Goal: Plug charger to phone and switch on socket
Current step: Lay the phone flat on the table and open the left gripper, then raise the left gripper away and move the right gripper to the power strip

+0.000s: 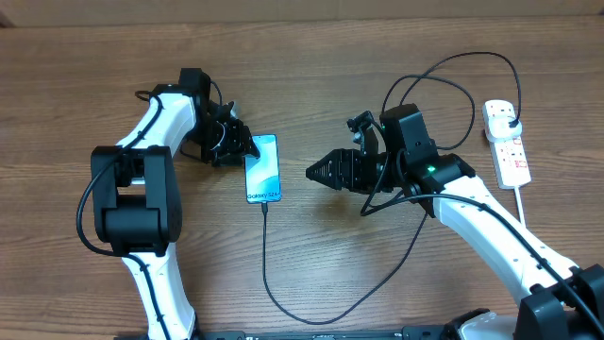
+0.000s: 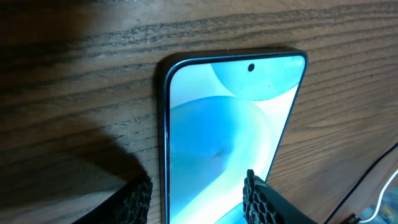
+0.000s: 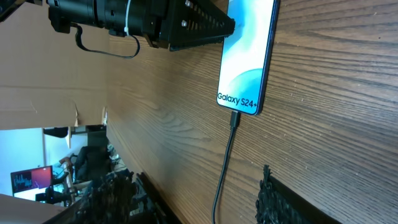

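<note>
Phone (image 1: 263,168) long axis near-far, port end nearside.

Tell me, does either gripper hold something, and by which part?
Nothing is held. The left gripper stands open over the phone; the right gripper is open and empty.

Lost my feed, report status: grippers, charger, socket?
Left gripper open, straddling phone top. Right gripper open, empty. Charger seated in phone. Socket unobstructed, switch state unclear.
</note>
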Motion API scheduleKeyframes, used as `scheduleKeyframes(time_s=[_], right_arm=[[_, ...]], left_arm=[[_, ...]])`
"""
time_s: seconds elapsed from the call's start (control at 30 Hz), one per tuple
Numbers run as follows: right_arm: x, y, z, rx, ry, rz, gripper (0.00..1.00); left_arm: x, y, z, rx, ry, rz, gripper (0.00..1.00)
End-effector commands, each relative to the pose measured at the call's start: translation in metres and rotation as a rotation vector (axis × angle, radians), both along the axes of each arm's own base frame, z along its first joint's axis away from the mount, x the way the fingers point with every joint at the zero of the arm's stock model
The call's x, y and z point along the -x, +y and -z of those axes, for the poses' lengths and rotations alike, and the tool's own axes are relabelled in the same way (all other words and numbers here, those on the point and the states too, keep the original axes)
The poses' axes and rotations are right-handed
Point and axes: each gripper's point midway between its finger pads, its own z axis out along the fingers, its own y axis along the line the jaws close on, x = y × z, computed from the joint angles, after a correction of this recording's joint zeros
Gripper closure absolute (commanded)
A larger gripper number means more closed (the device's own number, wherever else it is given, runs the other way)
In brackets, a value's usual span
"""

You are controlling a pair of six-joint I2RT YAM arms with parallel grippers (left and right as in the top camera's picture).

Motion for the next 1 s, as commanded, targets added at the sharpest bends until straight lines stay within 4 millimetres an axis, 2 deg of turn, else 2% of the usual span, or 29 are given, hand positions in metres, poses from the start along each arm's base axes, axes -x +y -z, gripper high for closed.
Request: scheduleKeyframes(time_s=[0.0,0.03,0.07,0.2,0.3,0.4,0.5,0.67,0.77,0.97], right_arm=[[-0.002,0.000,-0.001,0.005,-0.018,-0.002,0.34],[-0.002,0.000,-0.001,0.006,-0.016,-0.002,0.34],[-0.002,0.000,-0.001,0.007,-0.020,-0.005,0.34],[-0.002,-0.001,-0.001,0.013,-0.035,-0.018,0.34],[-0.002,-0.001,-0.002,0.015,-0.052,-0.026,0.34],[-0.002,-0.006,-0.004,0.044,-0.056,-0.009,0.33],[-0.005,-0.016,-0.005,0.115,-0.052,0.036,0.33],[-0.007,-0.032,-0.018,0.210,-0.076,0.078,0.33],[-0.008,-0.040,-0.031,0.250,-0.090,0.108,0.33],[-0.006,-0.049,-0.054,0.296,-0.119,0.123,0.33]], left_arm=[[0.004,0.010,0.010,-0.054,0.020,-0.002,0.49],[0.003,0.010,0.007,-0.054,0.020,-0.003,0.55],[0.002,0.011,0.004,-0.055,0.014,-0.004,0.57],[-0.017,0.014,-0.025,-0.052,-0.062,-0.016,0.44],[-0.033,0.019,-0.064,-0.055,-0.135,-0.025,0.37],[-0.044,0.024,-0.113,-0.072,-0.215,-0.034,0.36],[-0.048,0.024,-0.161,-0.070,-0.300,-0.037,0.35],[-0.041,0.021,-0.235,-0.064,-0.456,-0.036,0.35],[-0.028,0.019,-0.277,-0.049,-0.559,-0.036,0.35],[0.003,0.018,-0.336,-0.041,-0.708,-0.038,0.34]])
